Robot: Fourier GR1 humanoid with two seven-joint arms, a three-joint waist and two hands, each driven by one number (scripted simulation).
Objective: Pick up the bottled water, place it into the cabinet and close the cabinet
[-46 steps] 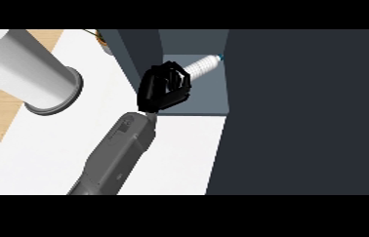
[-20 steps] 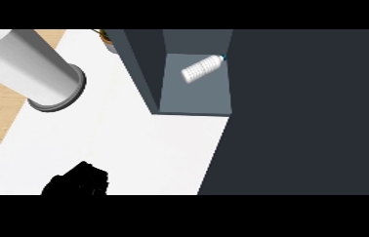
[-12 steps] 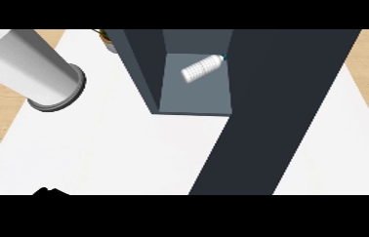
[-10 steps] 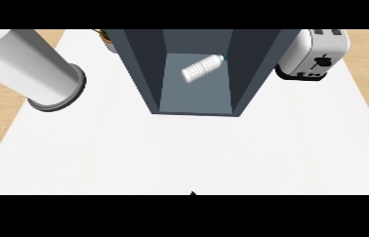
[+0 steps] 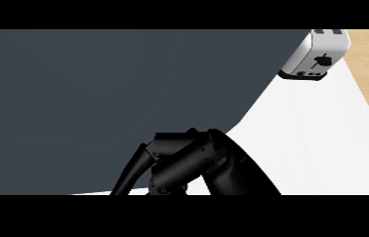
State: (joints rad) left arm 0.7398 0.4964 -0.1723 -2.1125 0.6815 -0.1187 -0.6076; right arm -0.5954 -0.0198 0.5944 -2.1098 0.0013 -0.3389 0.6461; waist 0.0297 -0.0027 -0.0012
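Observation:
The dark grey cabinet door [image 5: 130, 94] fills most of the head view, from the left edge to near the toaster. It hides the cabinet's inside, and the bottled water does not show. My right hand [image 5: 191, 165] is at the lower middle, against the door's lower edge. Its fingers [image 5: 133, 170] are bent, point down and to the left, and hold nothing. The left hand is out of sight.
A silver toaster [image 5: 317, 55] stands at the upper right on the white counter [image 5: 317, 133]. A strip of wooden surface [image 5: 358, 70] shows at the far right edge. The counter shows only to the right of the door and in a thin strip below it.
The hand let go of the bottle inside the cabinet and pulled back. The door swung from the right across the opening, now covering it. The right hand has come up at the lower middle.

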